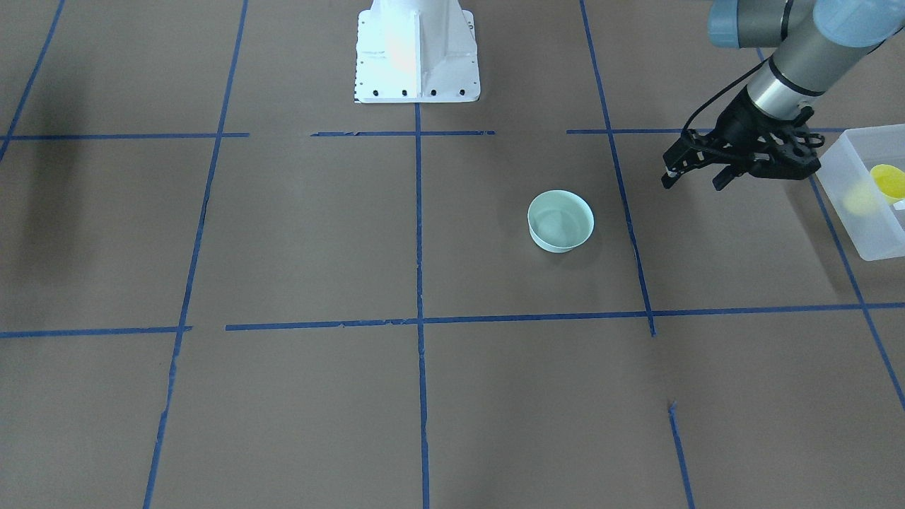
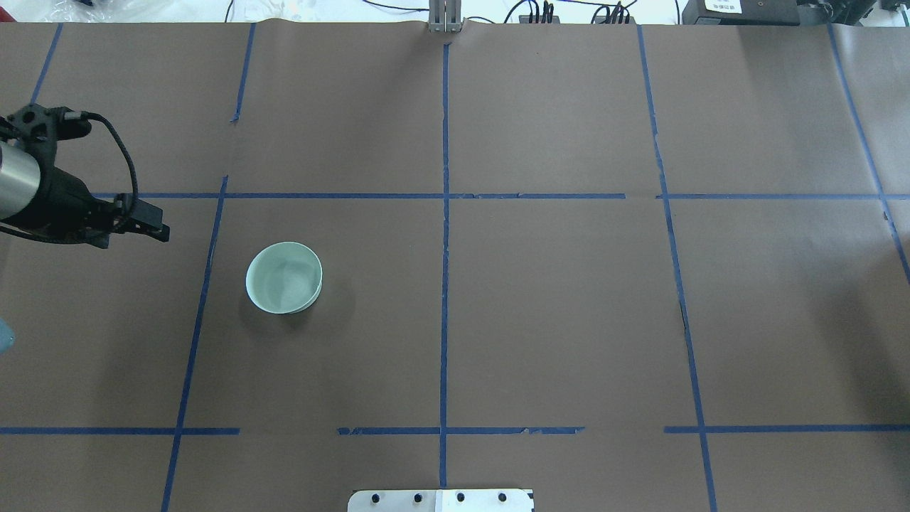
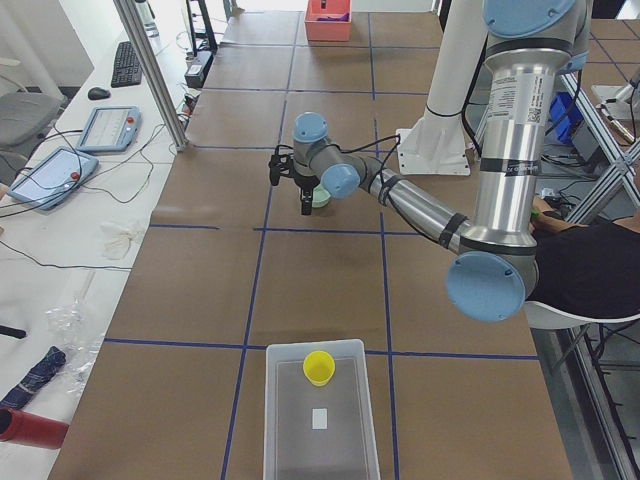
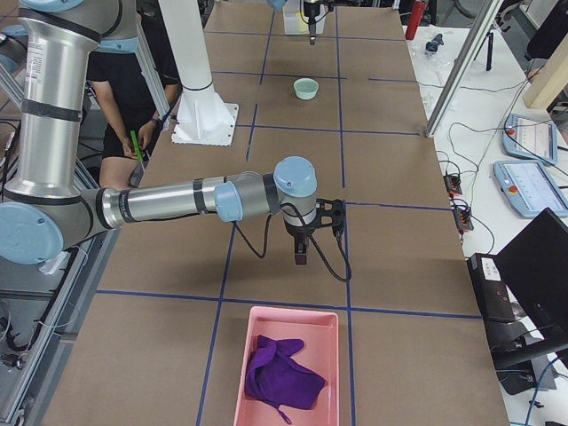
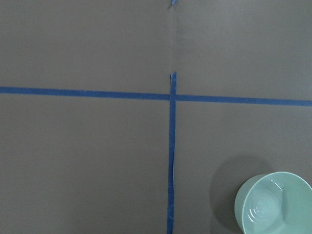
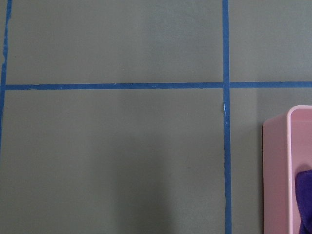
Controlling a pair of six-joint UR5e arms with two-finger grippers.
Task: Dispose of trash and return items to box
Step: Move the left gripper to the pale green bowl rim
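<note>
The left end effector point(image 1: 694, 179) is seen hanging above the counter point(image 1: 318, 233) with its fingers spread apart and nothing between them, between the mint bowl point(image 1: 561, 220) and the box point(image 1: 859, 233). The right end effector point(image 4: 302, 253) is shown only in the side view, near a pink bin point(image 4: 266, 312) holding a purple cloth point(image 4: 284, 373); it is open.

The yellow cup point(image 3: 319, 367) is found inside the box, near the end facing the robot, and appears upright in the side view. The bowl stands upright and empty on the counter, well apart from the box; whether it counts among the items cannot be told.

The cup is judged light, stiff and smooth-walled, likely to slip or tip if nudged, and its taper would let it slide out of a loose pinch. Should it be handled again, it is best taken across the rim, one finger inside and one outside. The same rim hold is judged suitable for the bowl, whose thin wall looks rigid but slick.
</note>
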